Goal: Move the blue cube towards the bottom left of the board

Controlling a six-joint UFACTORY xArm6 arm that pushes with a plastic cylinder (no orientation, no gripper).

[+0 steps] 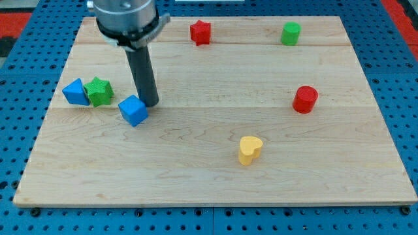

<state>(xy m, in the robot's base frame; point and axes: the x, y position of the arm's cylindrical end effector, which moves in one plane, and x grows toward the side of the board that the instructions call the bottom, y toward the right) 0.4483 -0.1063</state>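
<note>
The blue cube (133, 109) lies at the view's left of the wooden board (215, 170), a little above mid-height. My tip (150, 104) stands just to the cube's upper right, touching or nearly touching it. The dark rod rises from there to the arm's head at the view's top left.
A blue triangular block (76, 92) and a green star block (99, 91) lie side by side left of the cube. A red star block (200, 32) and a green cylinder (290, 33) sit near the top edge. A red cylinder (305, 99) is at the right, a yellow heart block (249, 149) lower middle.
</note>
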